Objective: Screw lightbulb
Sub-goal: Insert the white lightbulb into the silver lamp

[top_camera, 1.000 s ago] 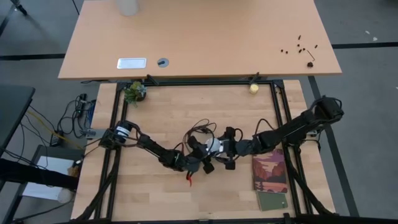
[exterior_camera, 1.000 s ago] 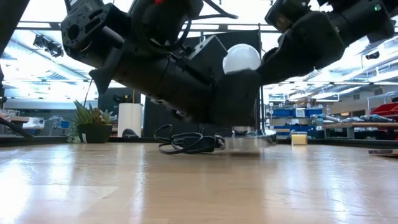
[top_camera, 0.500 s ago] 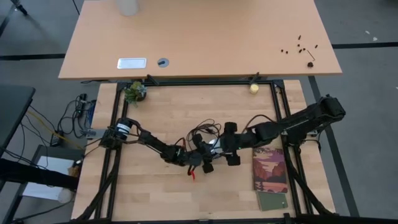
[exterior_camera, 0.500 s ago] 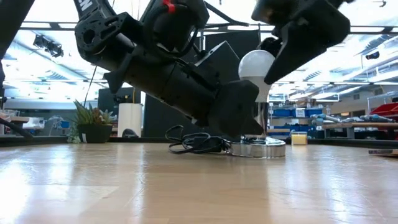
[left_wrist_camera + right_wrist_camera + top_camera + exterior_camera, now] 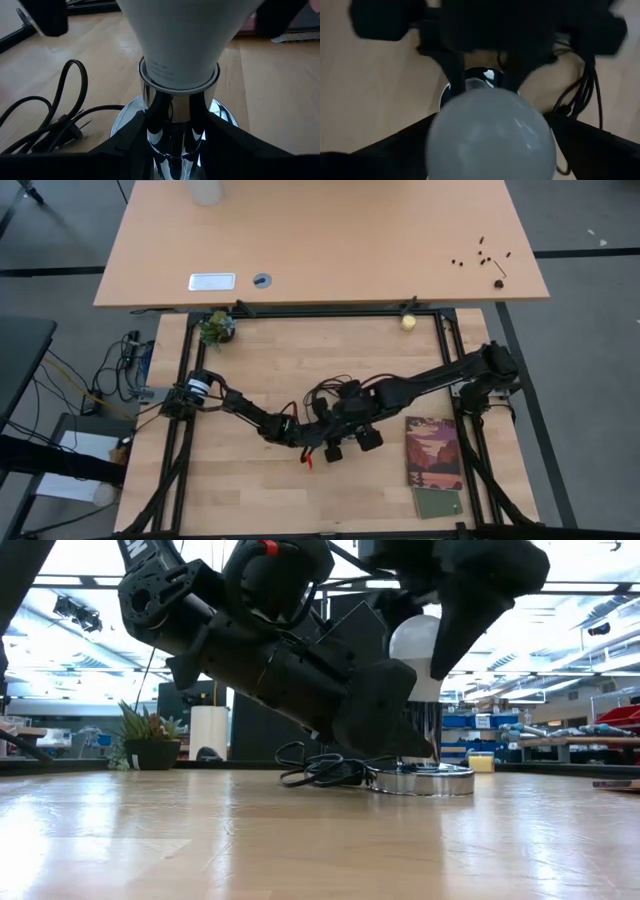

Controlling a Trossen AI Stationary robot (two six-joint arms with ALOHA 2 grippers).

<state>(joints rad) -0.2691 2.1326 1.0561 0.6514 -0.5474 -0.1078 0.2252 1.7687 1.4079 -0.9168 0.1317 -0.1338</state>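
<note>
Since a second ago the right arm has stretched straighter across the table in the high view, and its right gripper (image 5: 352, 412) has turned but stayed over the lightbulb (image 5: 415, 652). The silver socket (image 5: 420, 778) has also slid a little to the right in the low view, while the left arm has hardly shifted. The lightbulb now stands upright in the socket near the middle of the wooden table (image 5: 260, 375), its neck seated in the chrome stem. The left gripper (image 5: 176, 131) is clamped on that stem just above the round base, a dark finger on either side, which the left wrist view shows clearly. The right gripper's fingers stand wide apart, flanking the bulb's white dome without visibly pressing on it, as the right wrist view shows from above (image 5: 490, 137). The high view hides the bulb under the arms, but shows the booklet (image 5: 434, 452) lying to the right of the grippers. The low view shows the black cord (image 5: 315, 770) coiled beside the socket and a potted plant (image 5: 148, 737) far behind.
</note>
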